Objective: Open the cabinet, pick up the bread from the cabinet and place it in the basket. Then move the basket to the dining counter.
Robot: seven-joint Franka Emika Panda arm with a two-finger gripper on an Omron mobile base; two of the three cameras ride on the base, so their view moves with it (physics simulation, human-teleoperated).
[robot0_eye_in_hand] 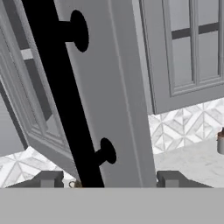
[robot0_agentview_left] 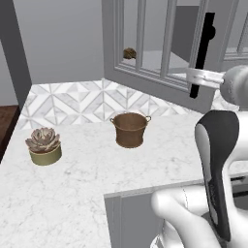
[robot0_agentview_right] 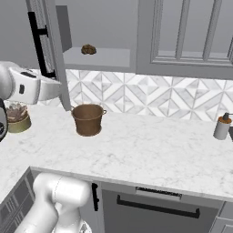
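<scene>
Brown bread (robot0_agentview_right: 88, 49) one, basket (robot0_agentview_right: 88, 119) one, gripper (robot0_eye_in_hand: 108, 178) fingers apart around handle (robot0_eye_in_hand: 65, 105).

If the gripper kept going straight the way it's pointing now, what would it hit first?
Most likely the long black bar handle of the open grey glass-paned cabinet door, which stands between the gripper's open tips; depth is unclear.

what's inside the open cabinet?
The bread sits on the cabinet shelf, nothing else visible on it. The swung-out door covers the shelf's left end.
</scene>
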